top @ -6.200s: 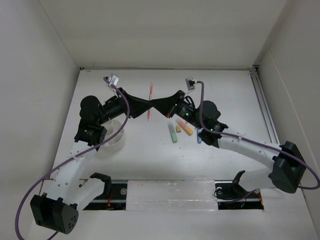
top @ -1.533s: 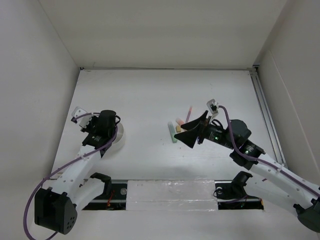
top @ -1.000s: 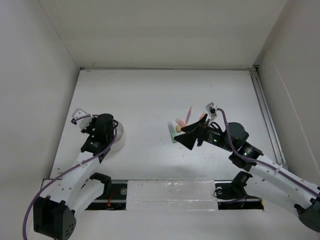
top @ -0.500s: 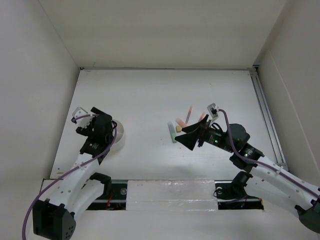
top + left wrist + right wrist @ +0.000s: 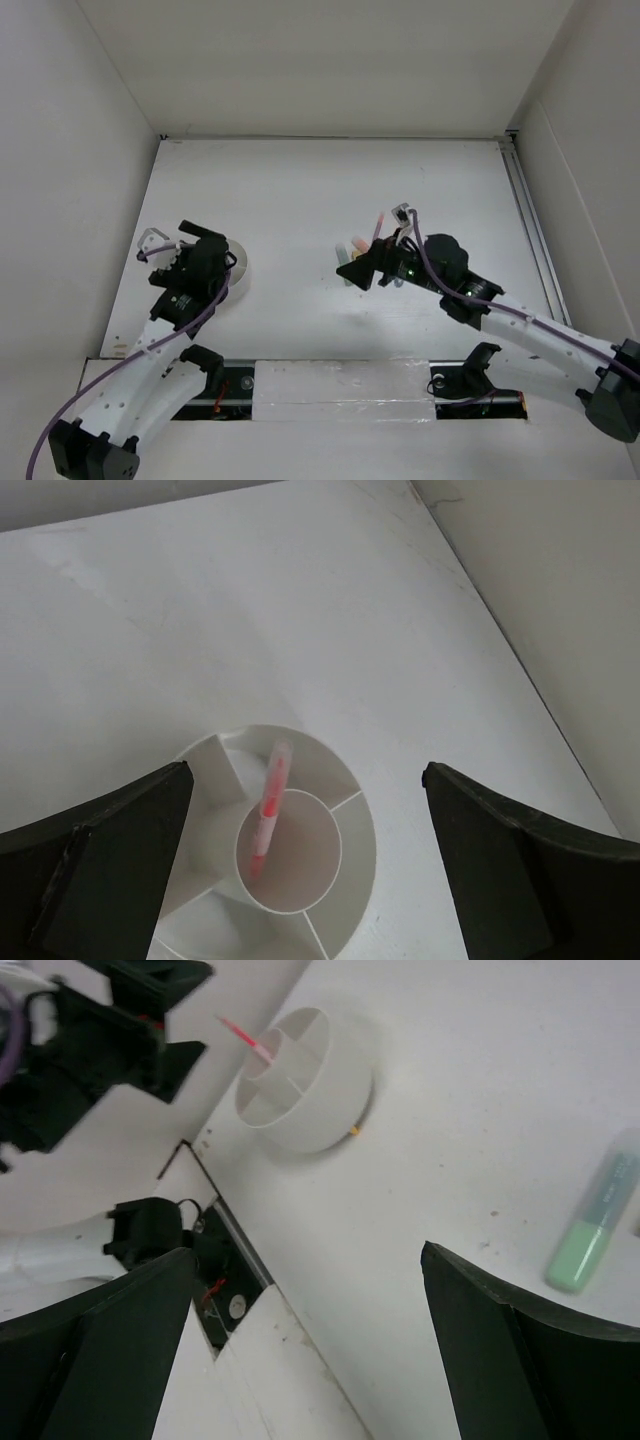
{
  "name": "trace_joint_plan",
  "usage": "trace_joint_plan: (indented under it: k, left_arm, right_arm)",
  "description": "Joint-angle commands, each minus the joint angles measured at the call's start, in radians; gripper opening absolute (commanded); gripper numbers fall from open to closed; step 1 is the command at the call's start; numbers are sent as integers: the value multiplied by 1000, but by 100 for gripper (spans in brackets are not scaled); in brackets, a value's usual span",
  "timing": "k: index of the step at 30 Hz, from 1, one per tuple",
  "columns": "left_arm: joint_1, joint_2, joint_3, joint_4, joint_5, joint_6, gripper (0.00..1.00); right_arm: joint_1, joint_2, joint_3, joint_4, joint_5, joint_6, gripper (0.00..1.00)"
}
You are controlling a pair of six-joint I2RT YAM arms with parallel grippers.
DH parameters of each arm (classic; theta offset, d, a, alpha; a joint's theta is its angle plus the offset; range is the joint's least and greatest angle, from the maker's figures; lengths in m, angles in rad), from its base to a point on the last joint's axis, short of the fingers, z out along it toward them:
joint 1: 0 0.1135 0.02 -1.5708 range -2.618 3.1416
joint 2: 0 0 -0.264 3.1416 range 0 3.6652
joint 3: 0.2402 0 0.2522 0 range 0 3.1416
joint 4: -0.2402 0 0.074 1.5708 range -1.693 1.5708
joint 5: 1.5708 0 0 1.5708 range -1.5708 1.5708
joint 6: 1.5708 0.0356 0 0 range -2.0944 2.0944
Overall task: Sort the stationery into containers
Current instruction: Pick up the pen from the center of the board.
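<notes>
The round white tub stands on the table, split into wedges around a central cup. A red pen leans upright in that cup. My left gripper hangs open above the tub, its fingers wide apart and clear of the pen. The right wrist view shows the same tub and pen, with a green marker lying at the right edge. My right gripper is open and empty over bare table. From above, it hovers over the markers, with a pink pen just beyond.
The left arm fills the top left of the right wrist view. A tiny orange piece lies at the tub's foot. A slot with cables runs along the near table edge. White walls close in both sides.
My left gripper opened and let go of the red pen, which now stands in the tub's central cup. The left arm swung back from mid-table to over the tub. My right gripper came down over the markers.
</notes>
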Motion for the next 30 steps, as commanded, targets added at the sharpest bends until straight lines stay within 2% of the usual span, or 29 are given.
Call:
trace_joint_plan:
  k: [1,3,6,7,11,14,17,18,20,21,24,30]
  left_arm:
    - [-4,31,166,-361,-89,-366,100]
    - [-4,65,258,-471,-63,-406,100]
    - [-4,75,335,-498,1,-350,100]
    - [-4,65,364,-471,49,-307,100]
    - [-4,5,407,-340,161,-45,100]
    - [-4,14,474,-283,260,180,100]
    - [-4,91,549,-294,380,292,100]
    - [-4,106,550,-280,428,372,100]
    - [-4,129,550,-225,527,436,100]
    - [-4,129,512,-195,616,459,100]
    - [-4,83,433,-99,718,500,100]
    - [-4,-16,376,-93,671,501,100]
  right_arm:
    - [7,91,130,-81,84,-26,100]
    - [7,182,179,-181,128,-35,100]
    - [17,288,283,-310,260,-26,100]
    - [17,302,301,-372,353,-26,100]
    - [-8,322,349,-442,550,19,100]
    - [-119,379,378,-483,540,74,100]
    - [-170,465,418,-493,540,60,98]
    - [-183,489,453,-493,552,60,96]
    - [-195,573,501,-525,588,60,91]
    - [-207,600,528,-570,619,71,84]
    - [-207,643,559,-586,664,111,81]
    - [-236,661,559,-641,754,206,80]
